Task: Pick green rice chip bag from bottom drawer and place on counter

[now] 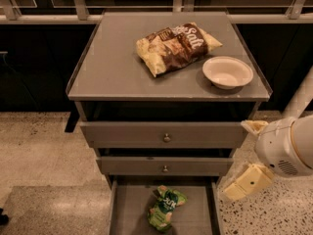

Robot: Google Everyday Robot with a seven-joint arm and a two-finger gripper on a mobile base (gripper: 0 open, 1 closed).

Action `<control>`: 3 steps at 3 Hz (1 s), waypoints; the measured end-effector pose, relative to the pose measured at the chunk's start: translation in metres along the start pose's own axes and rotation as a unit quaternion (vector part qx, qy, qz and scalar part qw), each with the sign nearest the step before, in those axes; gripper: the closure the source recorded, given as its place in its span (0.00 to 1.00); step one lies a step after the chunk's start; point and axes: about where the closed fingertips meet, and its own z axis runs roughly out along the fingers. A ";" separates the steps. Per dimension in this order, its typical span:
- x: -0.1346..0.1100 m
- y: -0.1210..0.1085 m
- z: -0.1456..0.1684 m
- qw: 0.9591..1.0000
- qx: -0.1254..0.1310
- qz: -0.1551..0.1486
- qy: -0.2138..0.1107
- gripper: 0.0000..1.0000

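With the end effector (247, 181) right of the open bottom drawer (128, 214), its jaws wide open, and the green bag (166, 208) lying on the drawer's floor, I should centre above it, descend straight, then lift to the surface (112, 67).

We see a green rice chip bag (165, 208) with white lettering in the grey bottom drawer (131, 212). The grey worktop (112, 67) carries a brown-and-cream bag (176, 45) and a pale bowl (227, 72); our cream hand (243, 184) hangs right of that drawer.
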 end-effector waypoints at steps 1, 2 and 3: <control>0.007 0.005 -0.002 1.000 0.017 0.004 0.000 0.00; 0.046 0.014 0.022 0.999 0.016 0.039 -0.016 0.00; 0.127 0.034 0.097 0.995 -0.017 0.095 -0.028 0.00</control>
